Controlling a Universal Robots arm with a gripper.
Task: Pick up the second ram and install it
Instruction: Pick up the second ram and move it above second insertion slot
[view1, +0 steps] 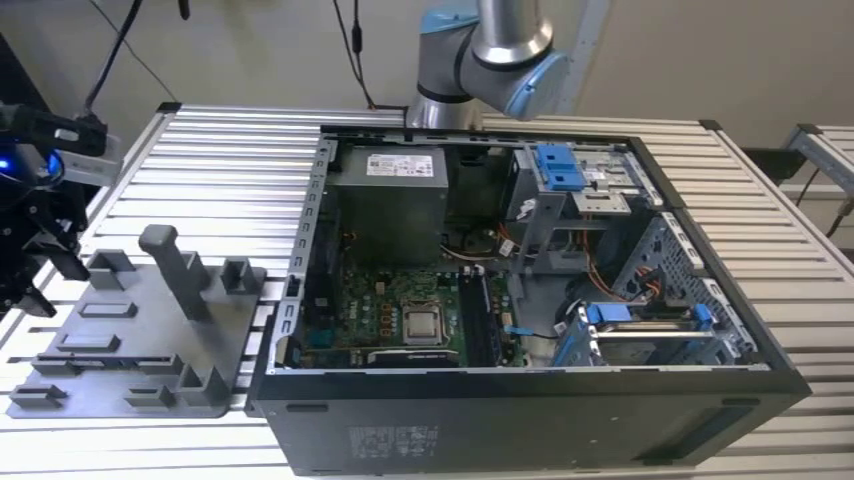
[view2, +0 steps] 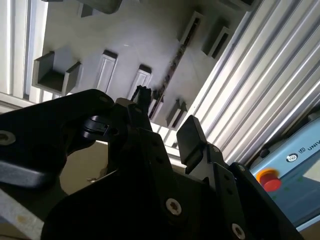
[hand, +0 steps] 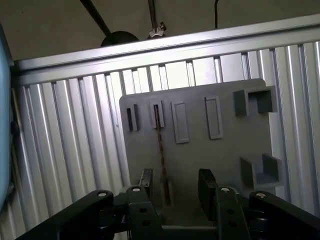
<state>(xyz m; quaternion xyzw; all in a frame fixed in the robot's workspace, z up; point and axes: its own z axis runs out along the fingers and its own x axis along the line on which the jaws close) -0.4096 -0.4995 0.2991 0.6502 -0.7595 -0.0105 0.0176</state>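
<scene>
Second ram (hand: 161, 150): thin dark stick, on edge in a slot of the grey tray (hand: 240, 140), below the end effector (hand: 175, 186), in line with the gap between its fingers (hand: 206, 185). End effector released, holding nothing. Tray on ribbed metal surface (hand: 65, 150); open computer case (view1: 534, 300) right beside it.

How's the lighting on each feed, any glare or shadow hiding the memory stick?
First wrist view: tray evenly lit, memory stick plain inside the open pincer, table slats glaring. Second wrist view: pincer a dark silhouette, slats washed out. Exterior view: even light, computer case interior shadowed.
</scene>
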